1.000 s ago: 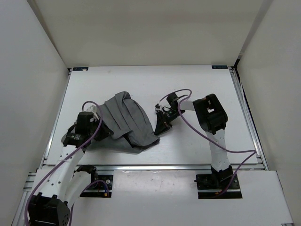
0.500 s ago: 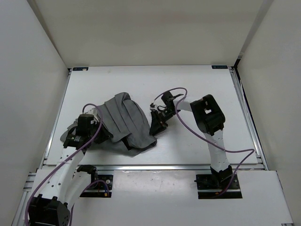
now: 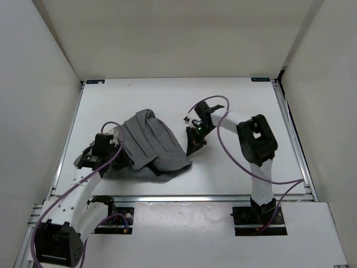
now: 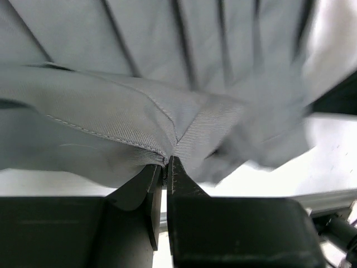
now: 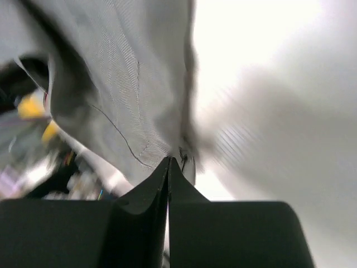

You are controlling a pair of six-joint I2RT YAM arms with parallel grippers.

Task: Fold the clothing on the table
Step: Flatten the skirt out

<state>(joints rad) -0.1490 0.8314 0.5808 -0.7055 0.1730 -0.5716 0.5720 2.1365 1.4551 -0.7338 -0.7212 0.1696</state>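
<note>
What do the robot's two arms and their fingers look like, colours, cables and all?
The left arm and right arm match: white links between bulky black joint housings, each mounted on a black base plate. A purple cable loops loosely along each. The fingers are matte black wedges tapering to thin tips.

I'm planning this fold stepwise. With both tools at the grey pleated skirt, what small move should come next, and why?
Probably raise the right tool slightly to test its grip: its jaws are shut at the edge of the grey pleated fabric garment, but whether cloth is caught is unclear. The left tool pinches a stitched hem, so it can hold.
</note>
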